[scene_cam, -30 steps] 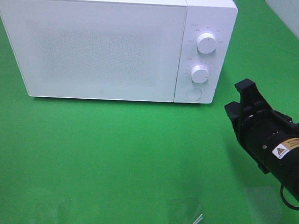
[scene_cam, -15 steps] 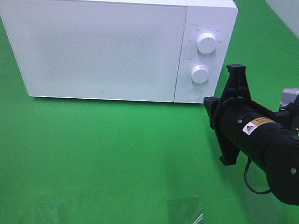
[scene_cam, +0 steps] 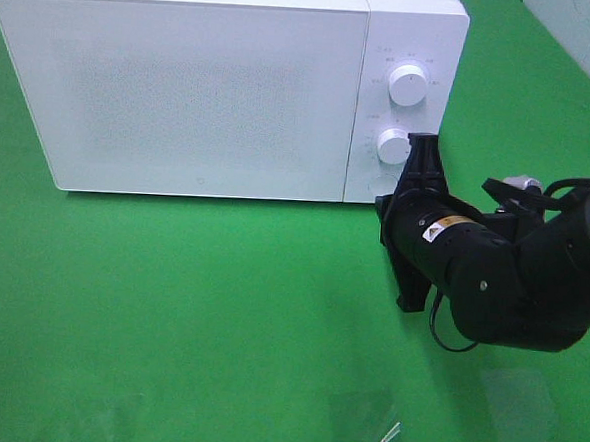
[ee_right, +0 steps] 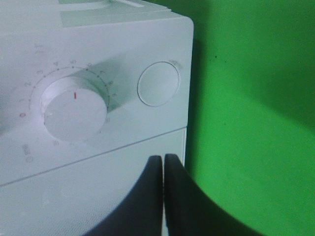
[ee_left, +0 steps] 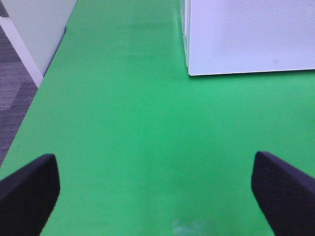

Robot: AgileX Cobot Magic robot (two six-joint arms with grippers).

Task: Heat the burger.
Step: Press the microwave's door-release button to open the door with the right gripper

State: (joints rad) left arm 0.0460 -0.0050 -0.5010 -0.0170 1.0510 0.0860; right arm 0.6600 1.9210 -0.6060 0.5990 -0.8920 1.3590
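The burger is out of view in every frame. A white microwave (scene_cam: 203, 85) stands at the back with its door closed; its corner also shows in the left wrist view (ee_left: 246, 34). My right gripper (scene_cam: 392, 199) is shut and empty, its tips close in front of the control panel, near the round button (scene_cam: 381, 183) below the lower dial (scene_cam: 394, 145). In the right wrist view the shut fingertips (ee_right: 163, 160) sit just off the panel, beside the round button (ee_right: 158, 83) and the dial (ee_right: 74, 114). My left gripper (ee_left: 155, 189) is open over bare green cloth.
Green cloth (scene_cam: 219, 317) covers the table in front of the microwave. An upper dial (scene_cam: 409, 85) sits above the lower one. A small clear scrap (scene_cam: 387, 435) lies near the front edge. The table's left edge and grey floor (ee_left: 15, 98) show in the left wrist view.
My right arm has swung left and forward from the table's right side up to the microwave's control panel, turning as it went. The left gripper's state is unchanged.
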